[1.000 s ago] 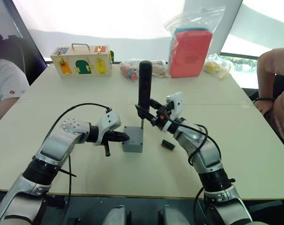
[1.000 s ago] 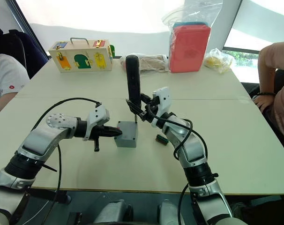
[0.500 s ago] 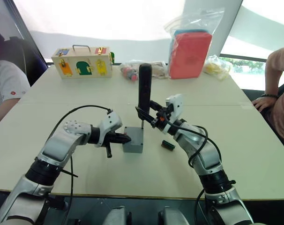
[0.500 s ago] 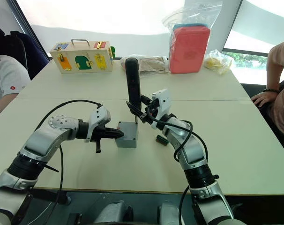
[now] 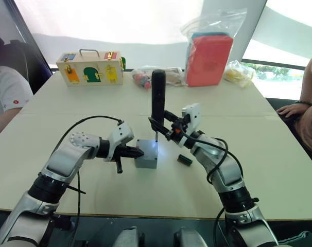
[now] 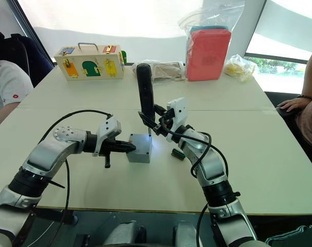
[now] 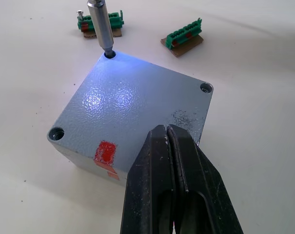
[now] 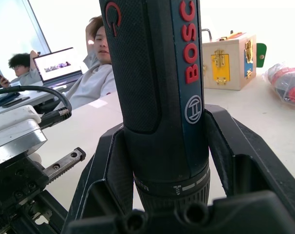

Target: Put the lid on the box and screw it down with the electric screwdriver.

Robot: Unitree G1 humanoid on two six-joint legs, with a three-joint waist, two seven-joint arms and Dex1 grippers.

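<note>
— Where is the box [image 5: 146, 153] now, and why do you hold things like that?

— It sits on the surface [image 5: 145, 190] near the middle, with the lid [image 7: 133, 100] already seated flush on top. My left tool [image 5: 137, 152] comes in from nine o'clock, its two fingers pressed together with nothing between them, the tips on the lid of the box. I judge that this braces the box so it won't turn or slide under the driver.

— And the right one?

— My right tool [image 5: 163, 126] is clamped on the electric screwdriver [image 5: 158, 101], which stands upright, with its bit down in the corner screw hole at the far side of the lid, about twelve o'clock. A bluish light falls around that corner, so I take it the driver is running.

— How does the box look?

— Grey, square, speckled finish, round screw holes in the corners, a red mark on the side facing my left tool. Two small green connector pieces [image 7: 182, 41] lie beyond it, apart from it.
</note>
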